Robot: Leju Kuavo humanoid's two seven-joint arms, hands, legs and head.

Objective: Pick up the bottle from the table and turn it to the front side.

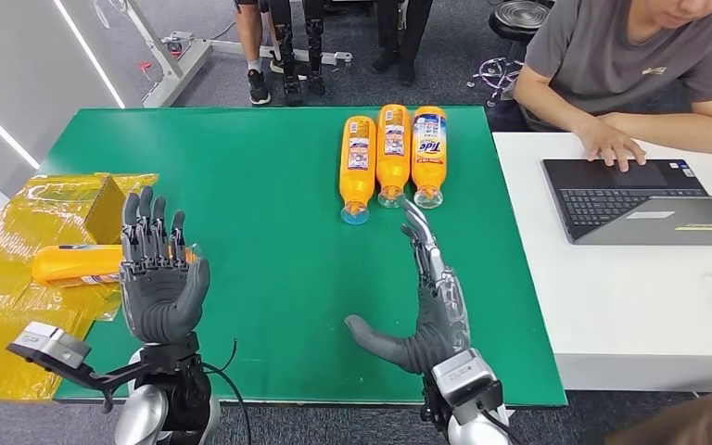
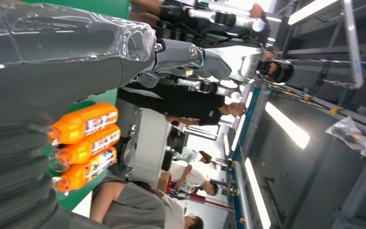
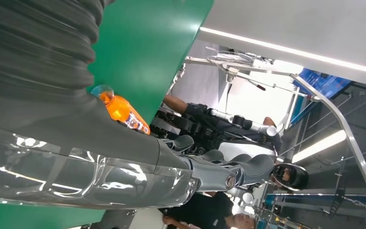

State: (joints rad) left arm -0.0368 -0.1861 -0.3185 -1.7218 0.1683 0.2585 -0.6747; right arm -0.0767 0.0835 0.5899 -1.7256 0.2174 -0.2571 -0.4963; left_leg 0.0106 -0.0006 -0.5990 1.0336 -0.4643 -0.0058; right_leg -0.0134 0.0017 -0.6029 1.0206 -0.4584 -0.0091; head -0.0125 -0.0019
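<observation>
Near edge of the green worktop: both hands raised above the surface, neither holding anything.

Left hand: upright, palm facing the camera, fingers extended and slightly apart, released. It stands over the worktop's left margin. Just behind it, partly hidden by the fingers, an orange bottle lies on its side on yellow plastic wrap beside the worktop's left edge; contact between the fingers and this bottle cannot be judged.

Right hand: edge-on, thumb spread toward the left, fingers stretched forward and apart, released. Its fingertips point at the bottle row ahead, near the caps but apart from them.

Far half of the worktop: three orange detergent bottles lie side by side, touching, caps toward the robot. The rightmost one shows a "Tide" front label; the other two show a white printed label. The left wrist view shows the same three bottles past the hand's fingers.

Right of the worktop: a white desk with an open laptop; a seated person in a grey shirt rests a hand on its keyboard.
</observation>
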